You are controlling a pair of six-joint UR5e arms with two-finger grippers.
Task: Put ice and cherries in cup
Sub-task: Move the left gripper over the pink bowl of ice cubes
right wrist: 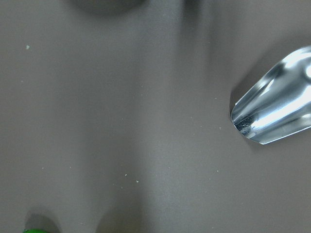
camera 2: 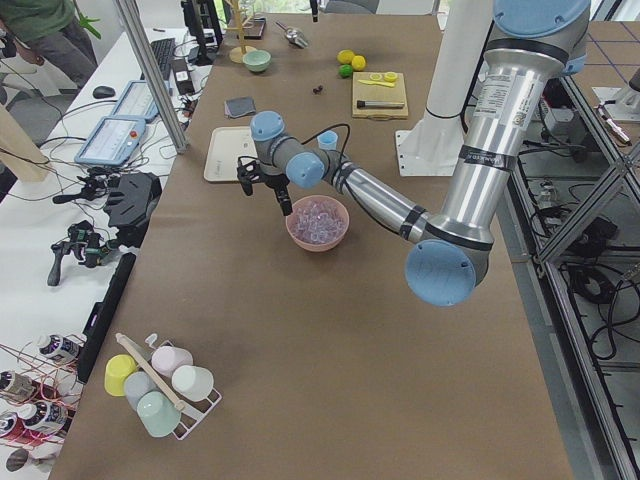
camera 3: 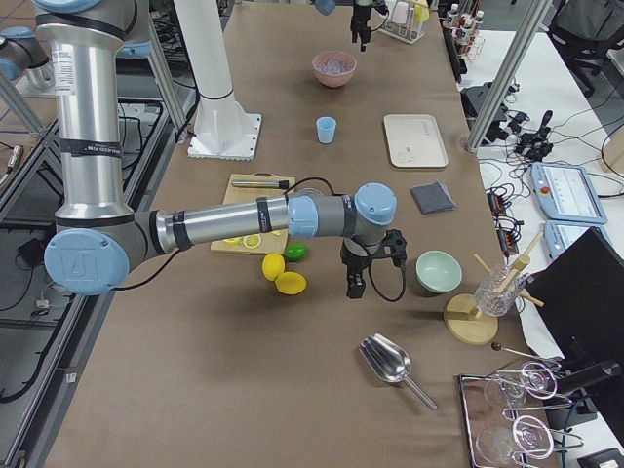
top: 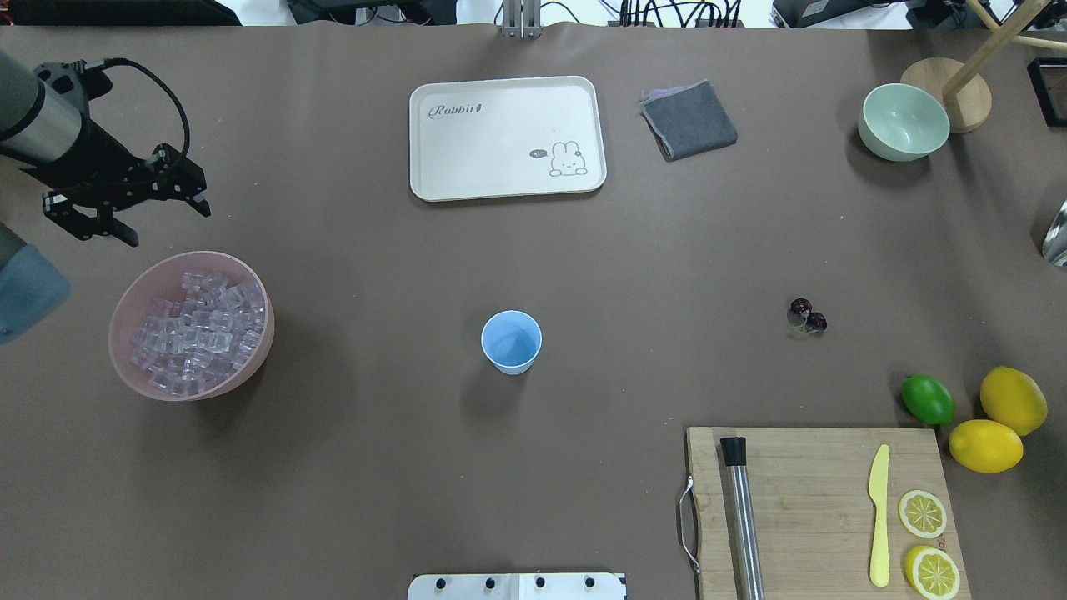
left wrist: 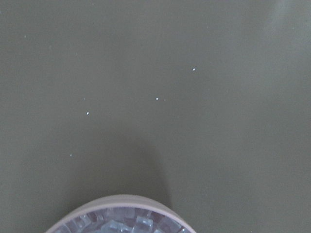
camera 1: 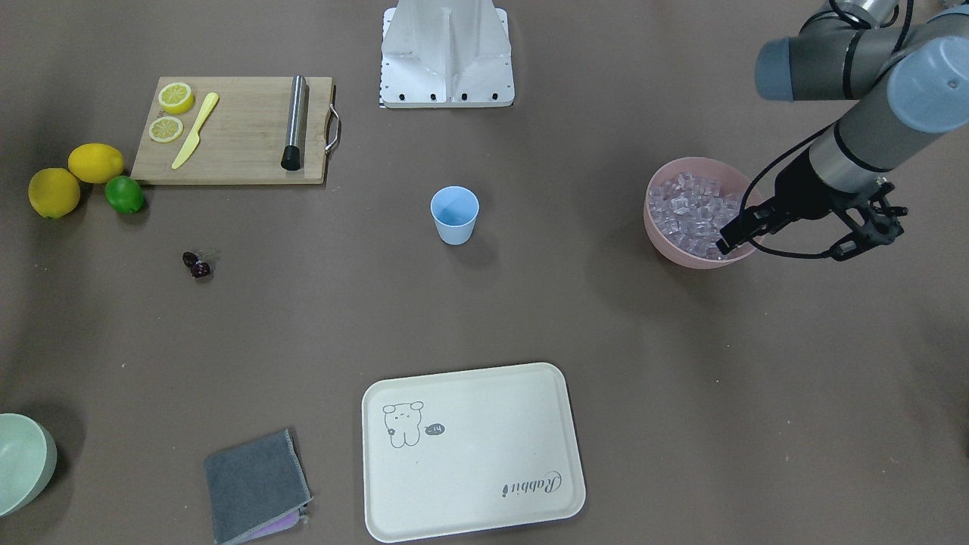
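The ice (top: 196, 333) fills a pink bowl (top: 125, 367) at the left of the overhead view. My left gripper (top: 165, 223) hangs just past the bowl's far rim, open, with nothing between its fingers. Its wrist view catches only the bowl's rim (left wrist: 121, 199) and some ice beside bare table. The light blue cup (top: 511, 342) stands upright at mid-table and looks empty. The dark cherries (top: 808, 315) lie on the table well to its right. My right gripper (camera 3: 356, 278) shows only in the exterior right view, low over the table near the pale green bowl (camera 3: 438, 270); it is open.
A cutting board (top: 817, 475) carries a steel muddler (top: 742, 517), a yellow knife (top: 879, 512) and lemon halves. Two lemons (top: 1000, 421) and a lime (top: 927, 399) sit beside it. A cream tray (top: 506, 137), grey cloth (top: 688, 119) and metal scoop (right wrist: 277, 114) are also present.
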